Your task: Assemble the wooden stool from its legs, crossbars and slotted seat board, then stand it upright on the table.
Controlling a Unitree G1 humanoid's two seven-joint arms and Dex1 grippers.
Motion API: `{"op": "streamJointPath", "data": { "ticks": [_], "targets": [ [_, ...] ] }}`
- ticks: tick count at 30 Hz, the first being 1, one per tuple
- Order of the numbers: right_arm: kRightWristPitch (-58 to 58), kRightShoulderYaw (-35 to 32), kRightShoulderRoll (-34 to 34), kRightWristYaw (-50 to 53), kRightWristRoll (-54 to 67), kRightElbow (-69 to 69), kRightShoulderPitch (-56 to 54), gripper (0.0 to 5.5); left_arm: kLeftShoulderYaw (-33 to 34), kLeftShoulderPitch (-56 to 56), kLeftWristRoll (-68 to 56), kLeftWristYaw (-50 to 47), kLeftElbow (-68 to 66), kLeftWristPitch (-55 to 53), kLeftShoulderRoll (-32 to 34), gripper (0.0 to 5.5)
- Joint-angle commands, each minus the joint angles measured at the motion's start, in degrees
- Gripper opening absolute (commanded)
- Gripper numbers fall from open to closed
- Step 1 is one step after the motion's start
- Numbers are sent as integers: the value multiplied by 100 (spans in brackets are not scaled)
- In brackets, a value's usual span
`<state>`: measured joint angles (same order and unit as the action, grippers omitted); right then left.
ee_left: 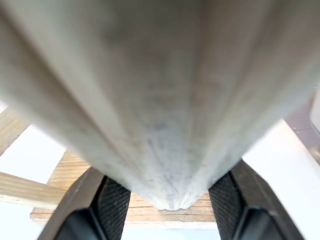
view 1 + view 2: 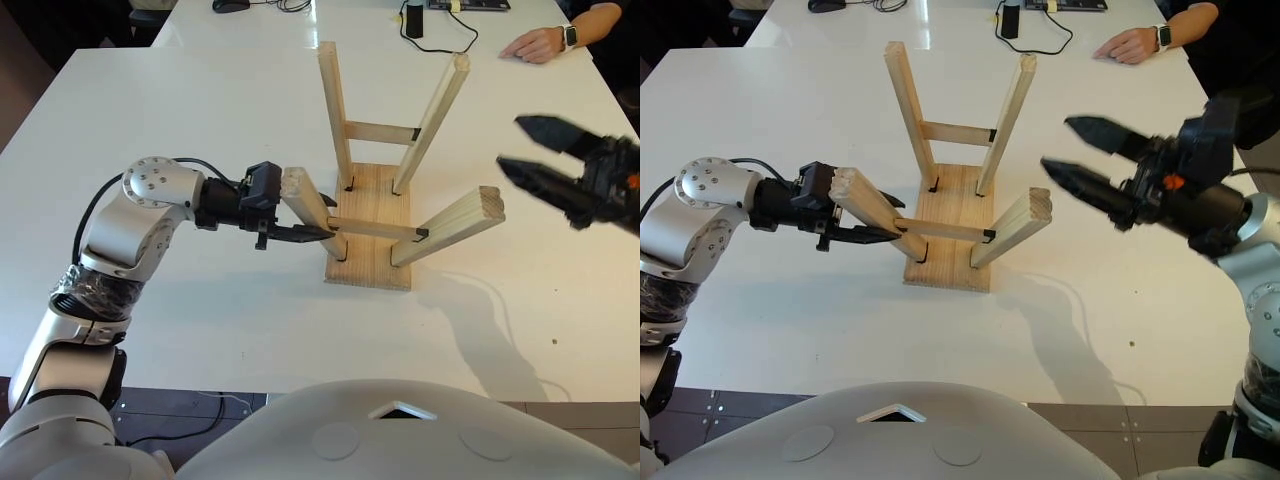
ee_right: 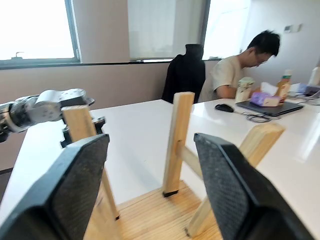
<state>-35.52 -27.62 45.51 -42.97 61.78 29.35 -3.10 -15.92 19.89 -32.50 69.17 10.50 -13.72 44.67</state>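
Note:
The slotted seat board (image 2: 376, 203) lies flat on the white table with its legs pointing up. The two far legs (image 2: 335, 110) stand upright, joined by a crossbar (image 2: 378, 132). The near pair leans toward me, joined by a second crossbar (image 2: 375, 230). My left gripper (image 2: 315, 228) is shut on the near left leg (image 2: 305, 198); in the left wrist view that leg (image 1: 160, 100) sits between the pads (image 1: 114, 205). My right gripper (image 2: 510, 143) hangs open in the air, right of the near right leg (image 2: 452, 224) and apart from it; its pads (image 3: 75, 185) frame the stool.
A person's hand (image 2: 540, 42) with a watch rests on the table's far right. A black power adapter with a cable and a mouse (image 2: 230, 5) lie at the far edge. Bare table (image 2: 180, 120) stretches left of and in front of the stool.

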Motion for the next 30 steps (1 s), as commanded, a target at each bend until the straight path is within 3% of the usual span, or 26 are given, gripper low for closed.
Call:
{"op": "streamJointPath", "data": {
  "ticks": [1,7,12,19,30],
  "targets": [
    [188,-96,-274,1141,-12,-22,-852,312,-579,-428,1035,-937,-139,-720,-236,204],
    [29,443,-647,2970,618,1135,-1541,312,-701,-217,1065,-1856,71,-1286,-732,204],
    [-268,1924,-1284,4260,494,1966,-1491,312,-862,-271,1122,-2275,407,-1586,-926,204],
    [-127,2991,-1973,4470,-838,1429,-1473,312,-936,-305,1193,-2241,425,-1646,-838,204],
    [224,4852,-2187,4111,-3701,-872,331,312,-1040,-83,1306,-2204,302,-1805,-817,204]
  ]
}}
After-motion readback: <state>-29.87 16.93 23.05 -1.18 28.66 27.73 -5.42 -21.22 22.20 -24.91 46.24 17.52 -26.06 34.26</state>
